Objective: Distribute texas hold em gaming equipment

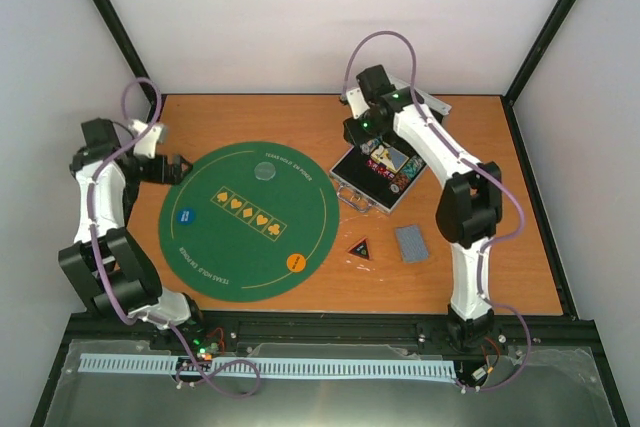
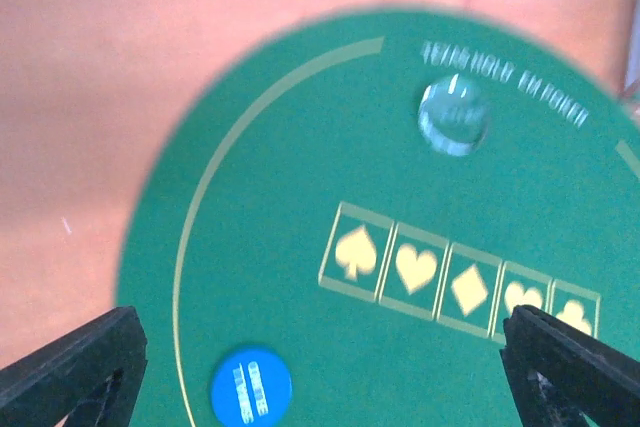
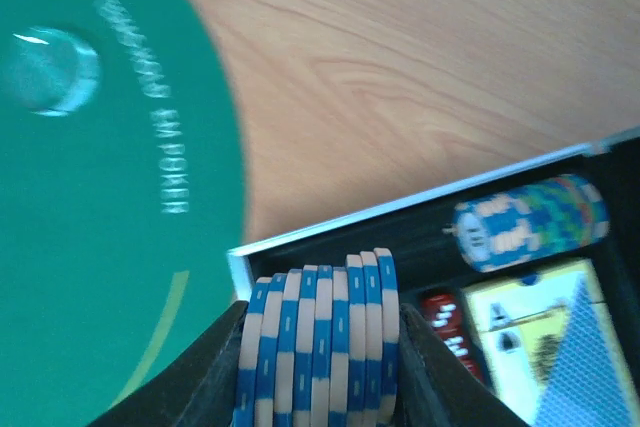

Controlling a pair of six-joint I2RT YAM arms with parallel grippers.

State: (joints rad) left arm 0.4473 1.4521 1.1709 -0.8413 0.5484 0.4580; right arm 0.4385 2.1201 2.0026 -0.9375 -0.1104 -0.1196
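Observation:
My right gripper [image 3: 318,367] is shut on a row of several blue striped-edge poker chips [image 3: 318,342], held above the open silver case [image 3: 400,209]; in the top view it [image 1: 372,142] sits over the case [image 1: 372,180]. More blue chips [image 3: 528,222], red chips [image 3: 445,322] and cards [image 3: 545,347] lie in the case. On the green mat [image 1: 250,217] lie a clear disc [image 1: 265,171], a blue disc [image 1: 185,215] and an orange disc [image 1: 296,262]. The black triangular marker [image 1: 360,247] and a grey-blue card deck [image 1: 411,243] lie on the table. My left gripper [image 2: 320,367] is open above the mat's left part, empty.
The table [image 1: 480,247] is walled by white panels with black posts at the corners. The case lid [image 1: 430,102] lies at the back right. The mat fills the table's middle left.

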